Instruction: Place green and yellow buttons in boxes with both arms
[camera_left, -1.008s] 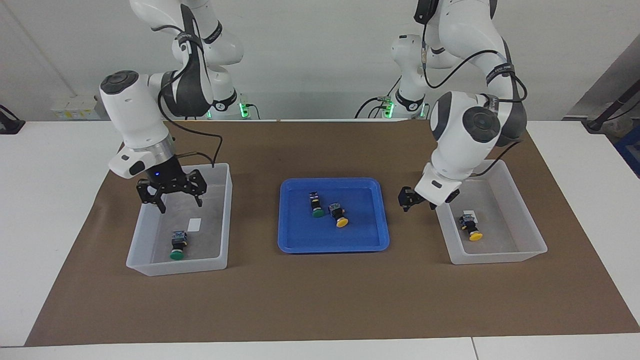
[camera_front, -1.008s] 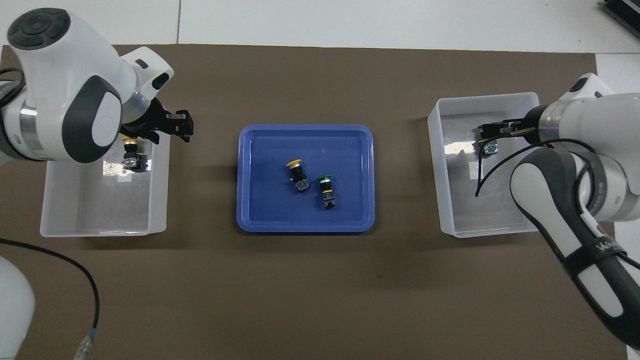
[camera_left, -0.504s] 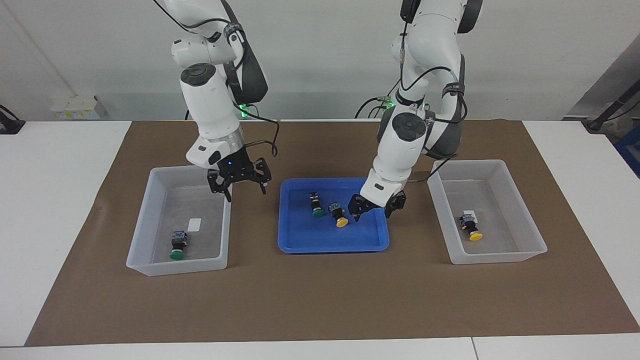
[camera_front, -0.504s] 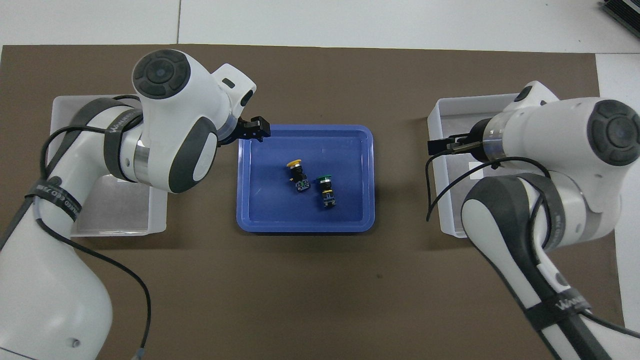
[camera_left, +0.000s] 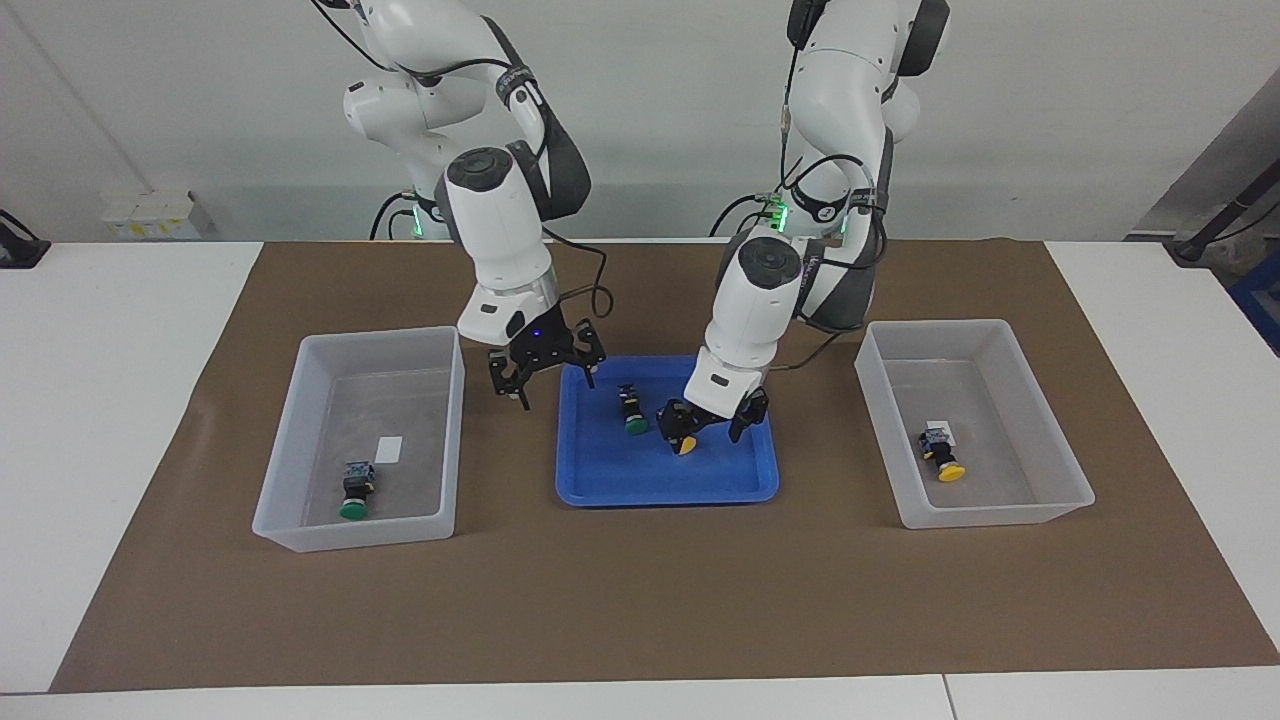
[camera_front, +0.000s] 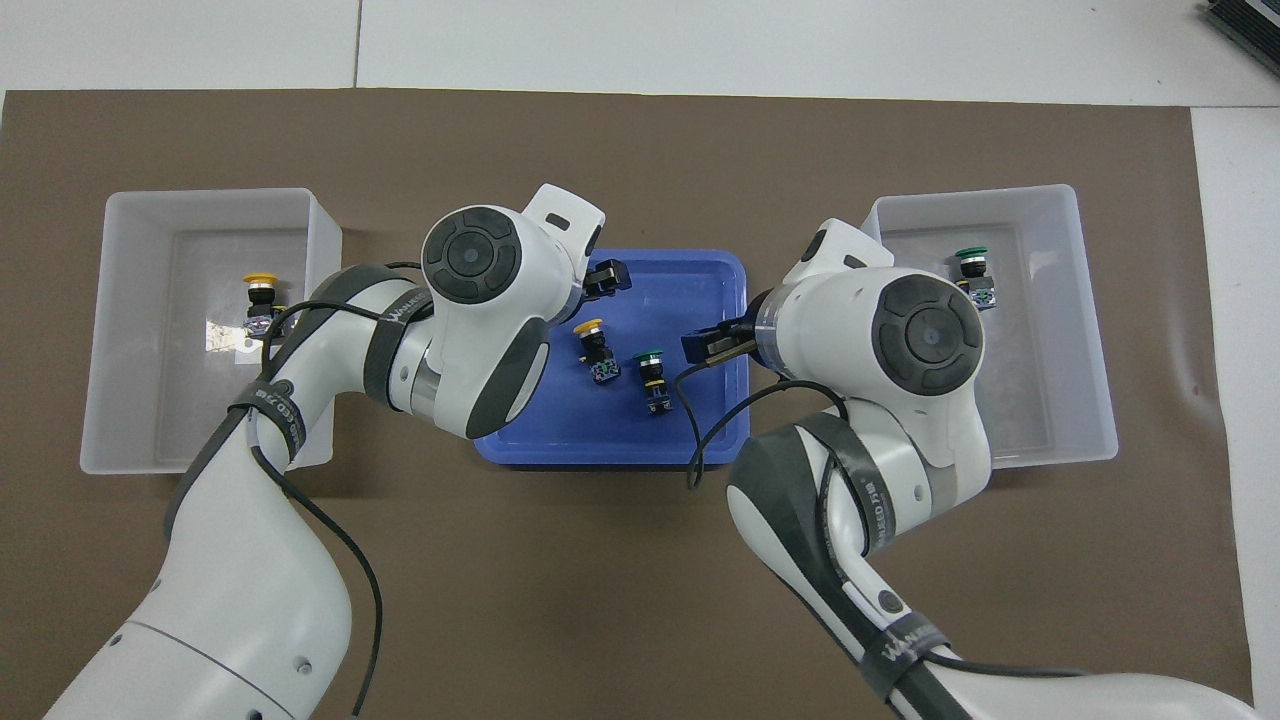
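Brown paper covers the white worktop (camera_left: 120, 400); open left gripper (camera_left: 712, 428) and open right gripper (camera_left: 545, 372) hang over the shallow blue tray (camera_left: 600, 480).

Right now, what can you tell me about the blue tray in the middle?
The blue tray is a shallow, shiny plastic rectangle with rounded corners and a low raised rim. It lies flat on the brown mat, between the two whitish boxes. Inside lie two buttons on their sides, apart from each other: one green button and one yellow button. Both open grippers, left gripper and right gripper, hang over it.
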